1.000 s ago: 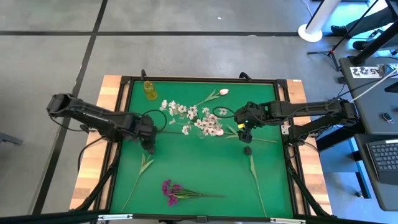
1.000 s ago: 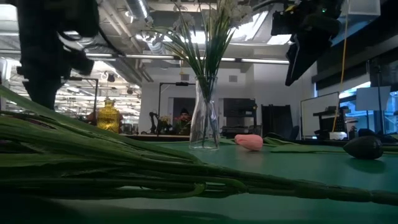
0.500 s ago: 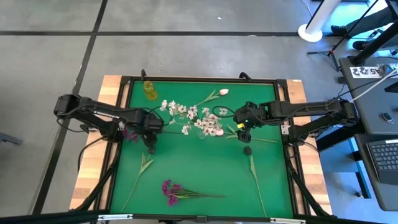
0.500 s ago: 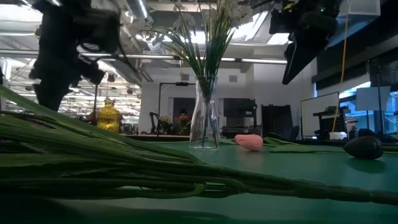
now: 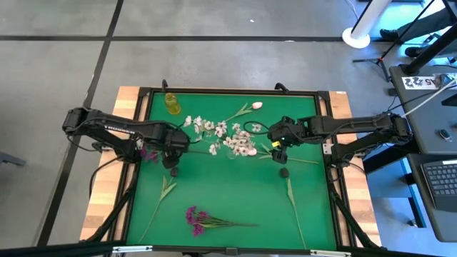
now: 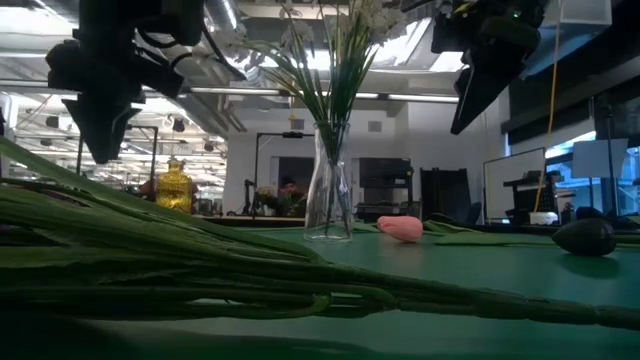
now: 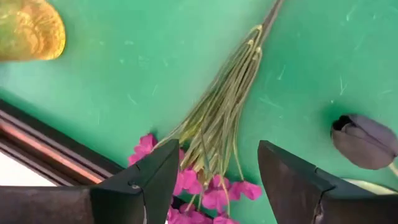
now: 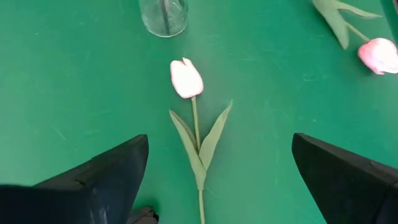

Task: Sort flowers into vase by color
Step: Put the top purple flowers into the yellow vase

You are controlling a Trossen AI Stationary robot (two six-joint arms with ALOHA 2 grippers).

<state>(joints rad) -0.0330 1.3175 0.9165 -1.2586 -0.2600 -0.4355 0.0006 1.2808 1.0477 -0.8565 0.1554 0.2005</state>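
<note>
Green mat [image 5: 235, 193] underneath, scuffed in places. Nearest the front edge, flat on it: a magenta bunch [image 5: 196, 218], stalks pointing to the right side. Just behind, one on each side: two leaf stems [image 5: 166, 189] [image 5: 290, 193]. Beyond the right one, loose on the mat: a dark bud [image 5: 283, 171].

Mid-table on the left, hanging clear of the mat: the left gripper [image 5: 171, 160], fingers apart and gripping nothing. Directly below it, a second magenta bunch [image 7: 208, 186], blossoms close to the mat's left edge, stalks running away from them.

Mid-table on the right, also raised: the right gripper [image 5: 279, 154], spread wide and empty. Under it, lying flat, a pale pink tulip [image 8: 186, 78] with two leaves, near the vase's foot.

Between the two grippers, upright: the glass vase [image 6: 328, 205], already filled with green stems topped by white sprays [image 5: 241, 145]. More white sprays [image 5: 203, 127] just to its left.

Farther back, another pink tulip [image 5: 255, 106]. At the far left corner, a yellow object [image 5: 172, 103].
</note>
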